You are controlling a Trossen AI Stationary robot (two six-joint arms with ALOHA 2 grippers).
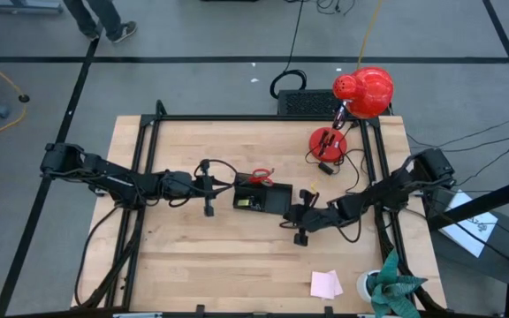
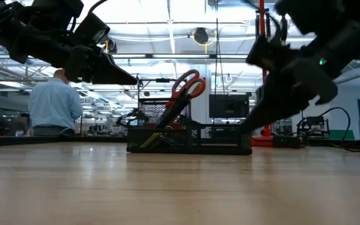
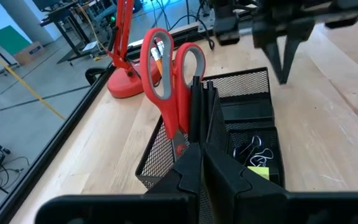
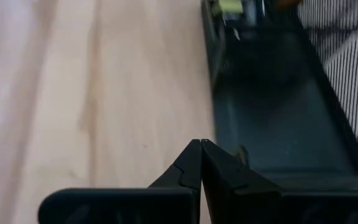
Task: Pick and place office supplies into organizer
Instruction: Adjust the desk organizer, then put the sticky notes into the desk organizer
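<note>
Wooden desk (image 1: 201, 256) from above: black organizer (image 1: 262, 198) at centre between left claw (image 1: 228, 187) and right claw (image 1: 292, 212), both pinched together, empty; red lamp (image 1: 360, 93) behind. Level view: red scissors (image 2: 186, 87) stand upright inside.

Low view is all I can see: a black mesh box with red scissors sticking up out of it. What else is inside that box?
Observer: The left wrist view looks down into the organizer. Beside the scissors, a low compartment holds black clips and a small yellow piece.
Operator: Are those two dark claws carrying anything?
Observer: No. The left gripper and the right gripper are both shut with nothing between their fingers.
Operator: Is anything left out on the table?
Observer: Yes. In the high view a pink sticky-note pad lies near the table's edge on the right arm's side, well apart from the organizer.
</note>
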